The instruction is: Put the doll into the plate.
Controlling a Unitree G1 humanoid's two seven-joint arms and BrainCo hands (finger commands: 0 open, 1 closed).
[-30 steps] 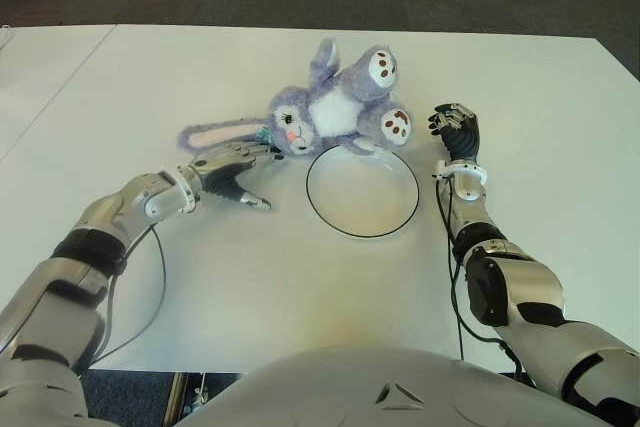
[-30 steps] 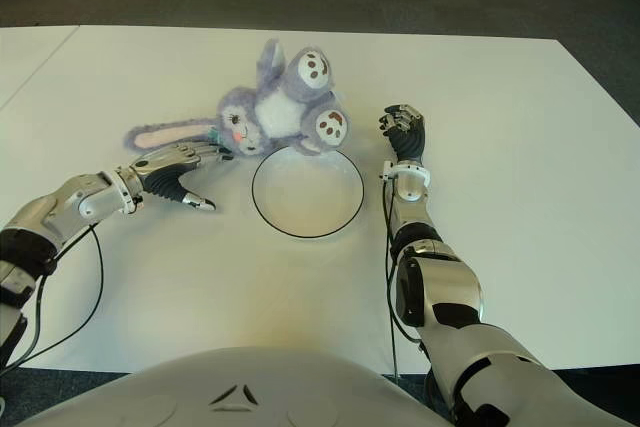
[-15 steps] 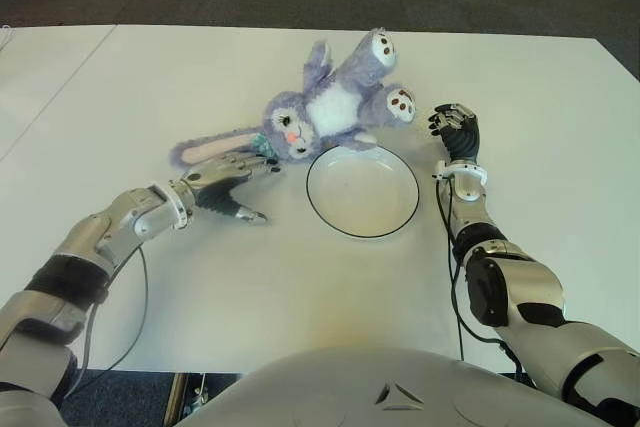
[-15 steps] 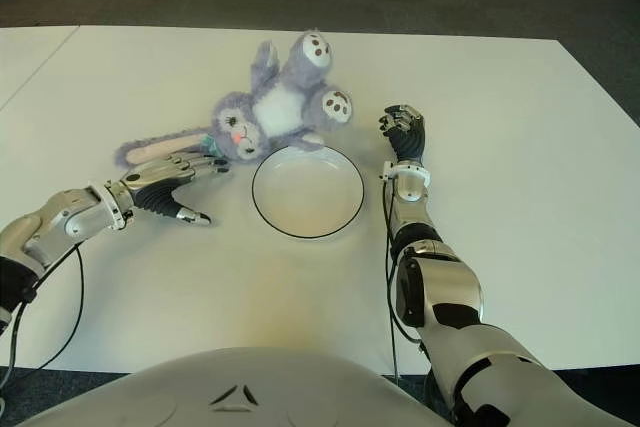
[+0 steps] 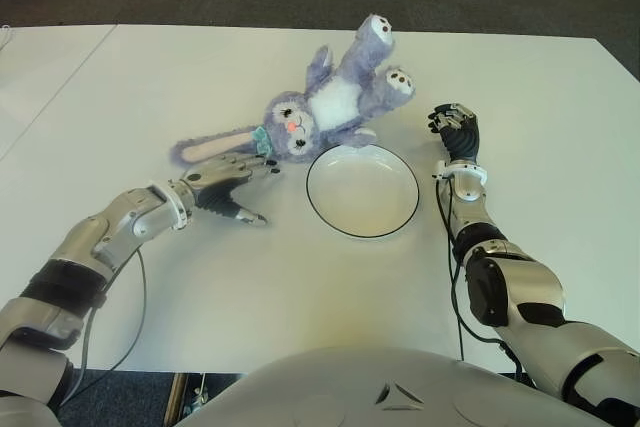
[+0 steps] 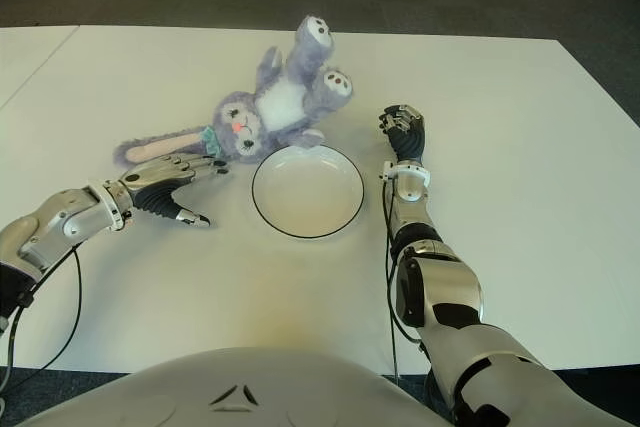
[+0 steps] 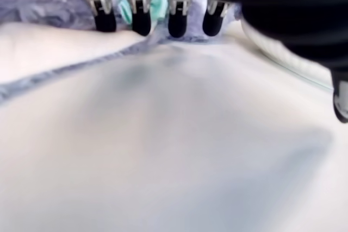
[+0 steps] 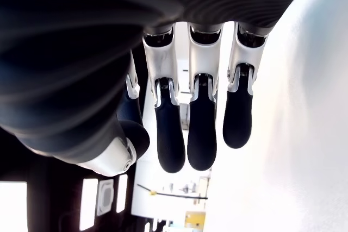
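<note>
Doll (image 5: 325,107) lies just beyond the plate (image 5: 340,209), not in it. Left hand (image 5: 228,179), fingers spread and empty, sits beside its ear. Right hand (image 5: 455,130), loosely curled and empty, shows right of the plate.

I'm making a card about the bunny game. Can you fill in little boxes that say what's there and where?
toy: fluffy purple plush bunny doll, lying on the table beyond the plate
plate: round white plate with dark rim, nothing in it
table: white tabletop
left hand: open, fingertips by the bunny's long ear
right hand: loosely curled, right of the plate
</note>
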